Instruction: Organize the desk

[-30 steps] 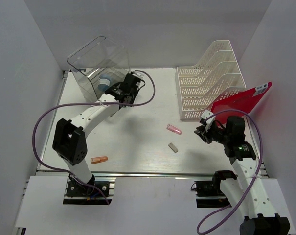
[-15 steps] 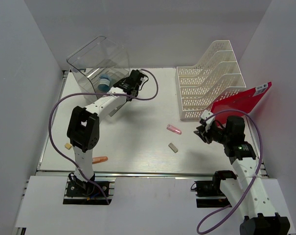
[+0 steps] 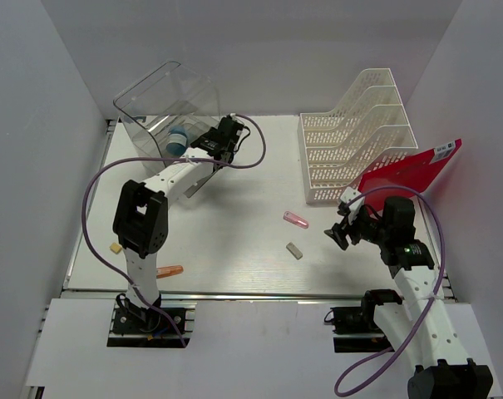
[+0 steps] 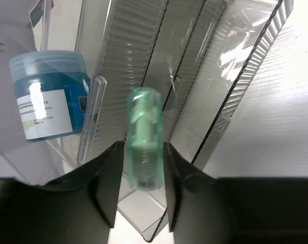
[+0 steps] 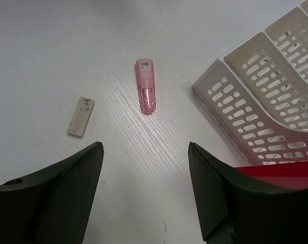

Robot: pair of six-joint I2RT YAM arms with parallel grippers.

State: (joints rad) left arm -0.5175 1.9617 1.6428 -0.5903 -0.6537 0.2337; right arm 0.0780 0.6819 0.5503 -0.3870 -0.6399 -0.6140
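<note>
The desk (image 3: 234,191) is a white tabletop with a metal rail (image 3: 259,294) at its near edge. My left gripper (image 3: 211,141) (image 4: 141,147) is at the mouth of the clear plastic drawer box (image 3: 164,108) (image 4: 194,76). It is opening around a green translucent tube (image 4: 143,127), which looks blurred. A blue jar (image 3: 177,140) (image 4: 47,96) sits inside the box. My right gripper (image 3: 344,229) (image 5: 143,147) hangs open and empty over the desk. Ahead of it lie a pink pen-like item (image 3: 295,219) (image 5: 145,91) and a small grey block (image 3: 294,250) (image 5: 81,116).
A white slotted file rack (image 3: 355,141) (image 5: 266,101) stands at the back right. A red folder (image 3: 409,170) (image 5: 291,170) leans beside it, close to my right gripper. An orange item (image 3: 169,271) and a small beige piece (image 3: 115,247) lie near the left front edge.
My right gripper's jaws have spread wide. The left arm's elbow folded back while its gripper stayed at the box.
</note>
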